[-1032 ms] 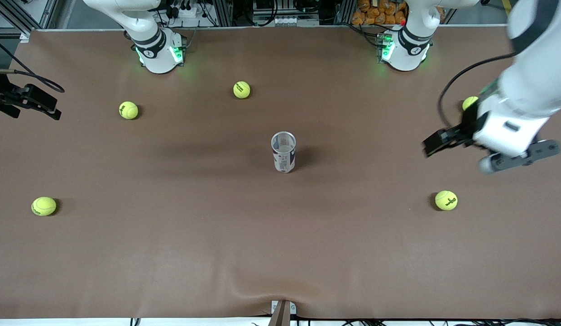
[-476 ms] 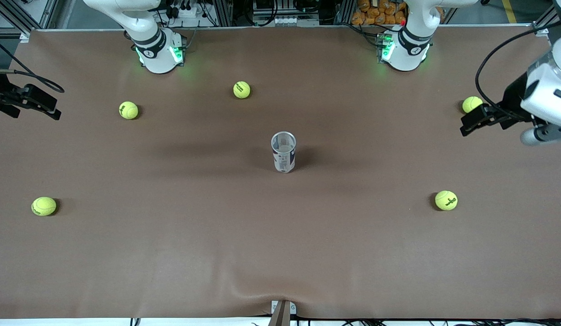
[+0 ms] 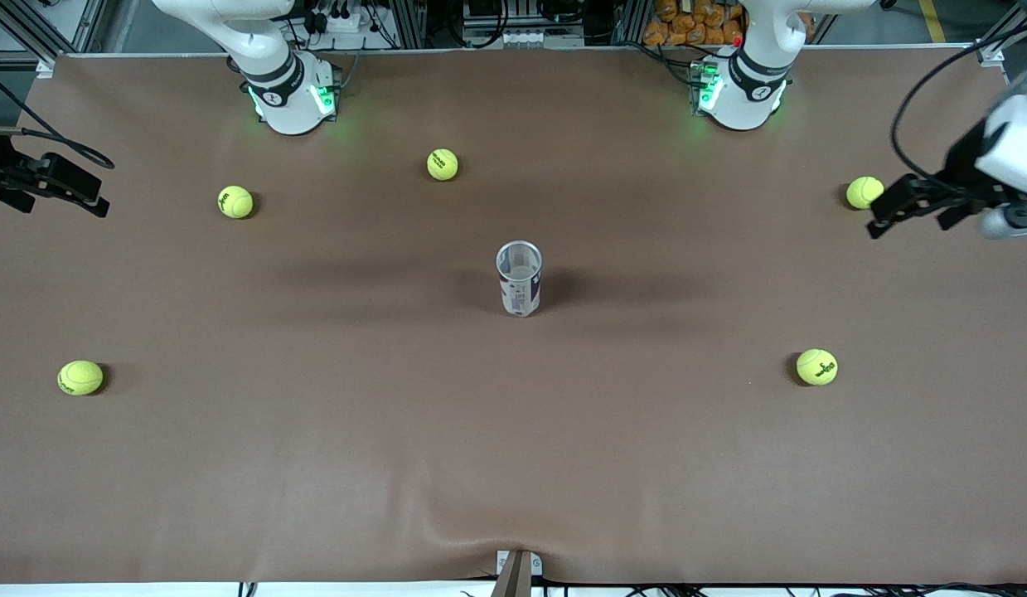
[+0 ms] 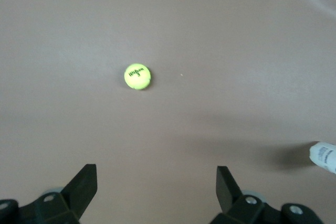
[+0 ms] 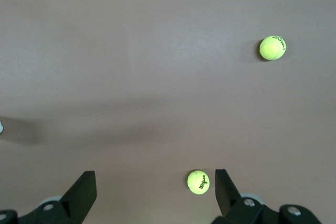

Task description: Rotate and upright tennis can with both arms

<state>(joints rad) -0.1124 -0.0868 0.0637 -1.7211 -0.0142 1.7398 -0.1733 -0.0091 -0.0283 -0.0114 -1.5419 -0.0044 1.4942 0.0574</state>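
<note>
The tennis can [image 3: 519,278] stands upright in the middle of the brown table, open metallic rim up, with a white and dark-blue label. Nothing touches it. My left gripper [image 3: 911,214] hangs open and empty over the left arm's end of the table, close to a tennis ball [image 3: 864,192]. In the left wrist view the left gripper [image 4: 156,184] has nothing between its black fingers, and a sliver of the can [image 4: 324,156] shows at the frame edge. My right gripper [image 3: 61,199] waits open over the right arm's end; in its wrist view the right gripper [image 5: 155,184] is empty.
Several yellow-green tennis balls lie scattered: one [image 3: 443,164] near the bases, two off to the sides and two [image 3: 817,366] nearer the front camera. The left wrist view shows a ball [image 4: 137,76]; the right wrist view shows two balls [image 5: 272,48] [image 5: 198,182].
My left arm has drawn back toward its end of the table. The can and balls stayed put. The right gripper barely shifted.
</note>
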